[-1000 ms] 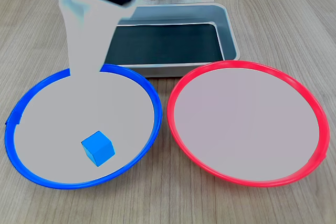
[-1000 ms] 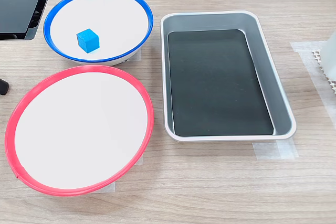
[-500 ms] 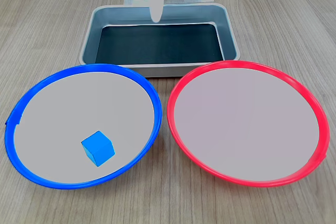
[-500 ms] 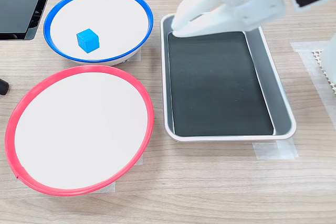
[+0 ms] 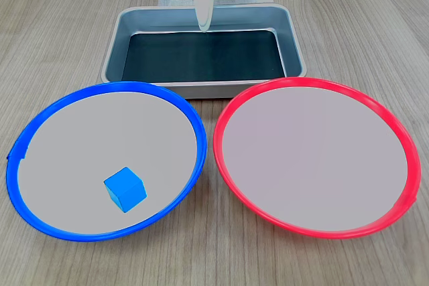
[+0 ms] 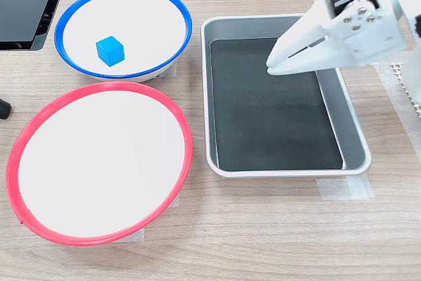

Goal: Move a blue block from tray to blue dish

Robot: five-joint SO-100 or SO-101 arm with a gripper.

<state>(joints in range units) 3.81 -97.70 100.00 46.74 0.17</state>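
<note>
Blue block lies in blue dish, well apart from gripper above tray; gripper's fingers together, nothing held.

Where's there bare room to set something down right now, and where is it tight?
Free: the whole red-rimmed plate; the tray floor, though the gripper hangs over it; most of the blue dish around the blue block. Tight: the narrow table strips between plates and tray.
</note>
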